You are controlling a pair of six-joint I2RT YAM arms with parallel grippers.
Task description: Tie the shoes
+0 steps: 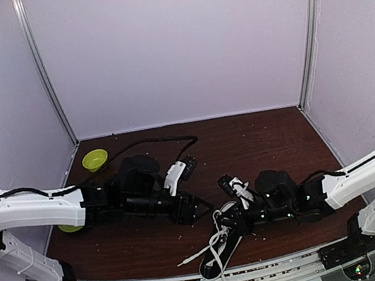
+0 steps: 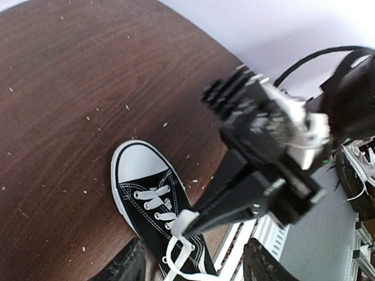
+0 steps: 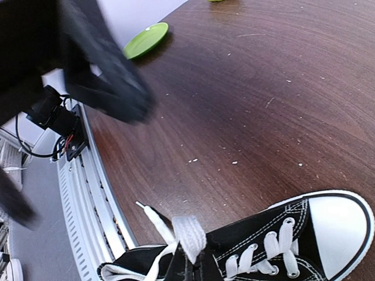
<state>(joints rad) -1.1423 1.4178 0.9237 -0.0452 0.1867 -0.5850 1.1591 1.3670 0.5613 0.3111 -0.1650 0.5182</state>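
Shoe (image 3: 252,228) on its sole at the near edge of the desk (image 1: 259,143), between our two arms, with its white toe cap (image 2: 137,168) pointing away from the edge. No bow shows yet, and the white lace (image 3: 188,234) runs loose, one free end (image 1: 187,261) trailing out to the shoe's side.

Our right tool (image 3: 193,269) is clamped on a folded piece of that lace just above the eyelets, holding it up off the tongue. Our left tool (image 2: 194,263) hangs over the shoe with its fingers spread wide and nothing between them.

We judge the step in hand to be forming or passing the first loop. To do it well, we should:

- keep the right pinch firm and the lace lightly taut, so the fold stays upright and easy to reach
- bring the left tool down beside the fold, not onto the right fingers, and close on lace alone
- pull gently and along the shoe's length, because the shoe is unweighted and sits near the edge, so a hard sideways tug may drag it off
- mind the loose end, which could snag under an arm.
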